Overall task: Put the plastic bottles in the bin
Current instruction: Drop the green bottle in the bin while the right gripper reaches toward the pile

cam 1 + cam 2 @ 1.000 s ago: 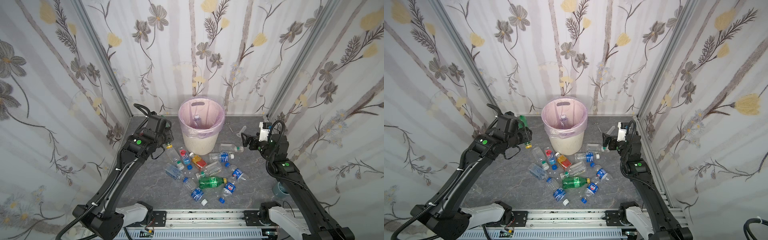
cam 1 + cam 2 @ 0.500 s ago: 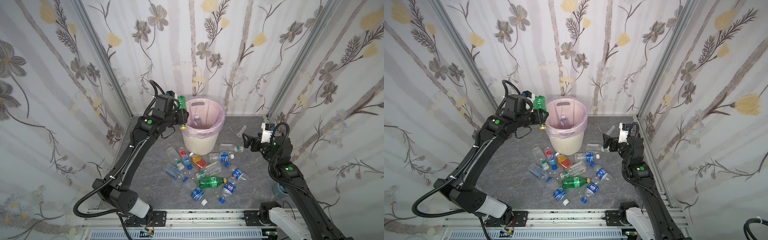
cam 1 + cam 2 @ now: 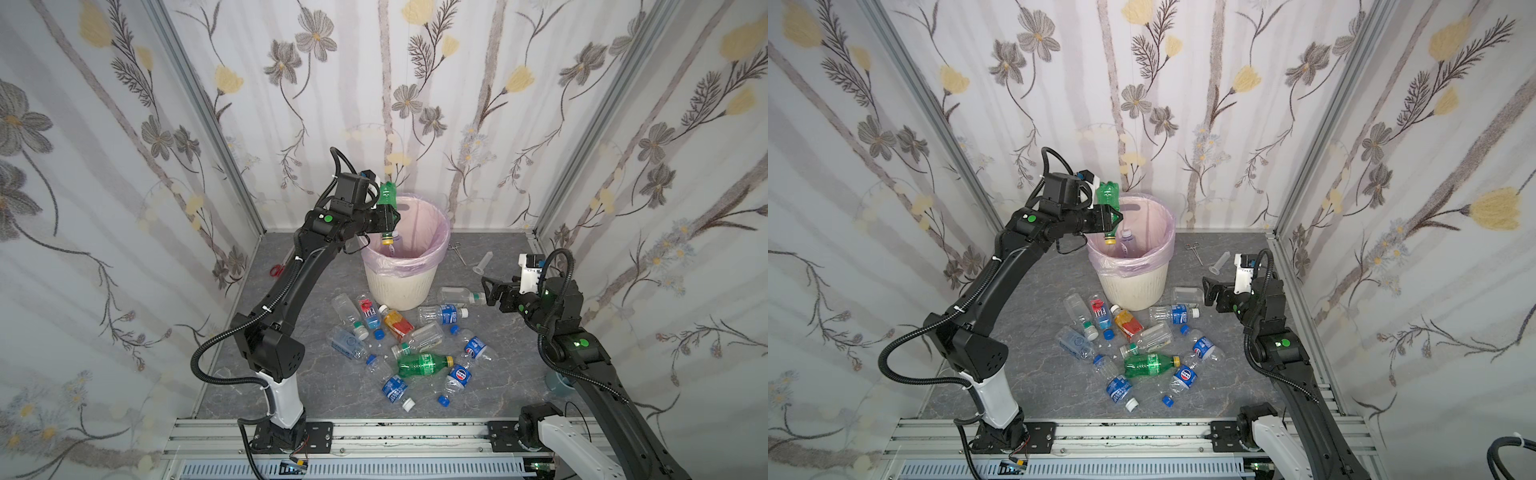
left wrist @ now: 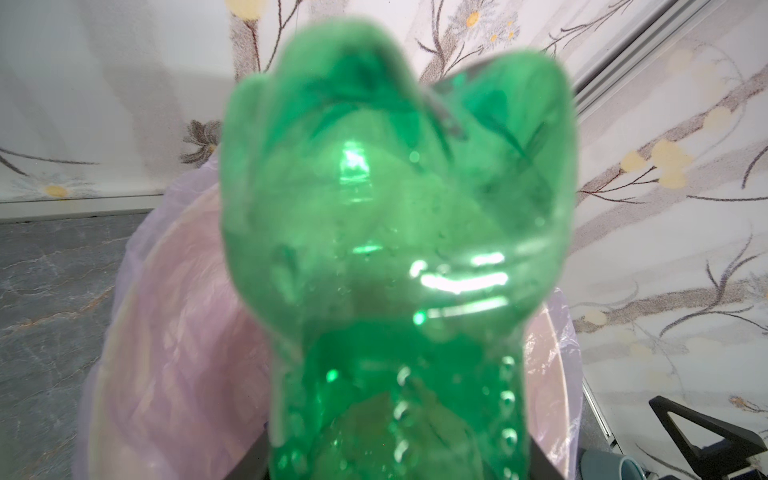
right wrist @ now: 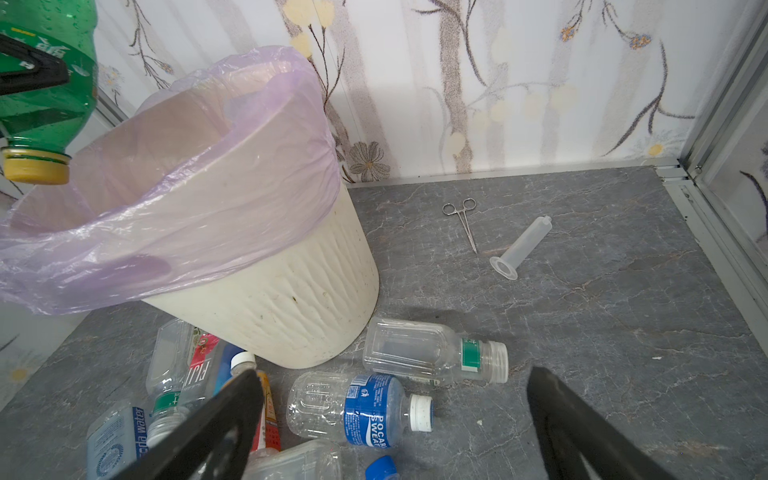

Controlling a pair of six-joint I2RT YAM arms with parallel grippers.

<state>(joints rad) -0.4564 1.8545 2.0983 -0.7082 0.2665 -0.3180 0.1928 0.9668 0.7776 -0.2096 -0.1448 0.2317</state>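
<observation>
Over bin (image 3: 399, 286), green bottle (image 3: 388, 195), cap down

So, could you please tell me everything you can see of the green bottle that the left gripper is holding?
The green bottle is translucent green plastic with a yellow cap, a lobed base and a green label with white print. Small droplets bead on it; otherwise it looks empty. It hangs upside down, nearly vertical, cap lowest, above the opening of the bin, near its left rim. The left gripper is shut on its middle; nothing else appears to touch it.
</observation>
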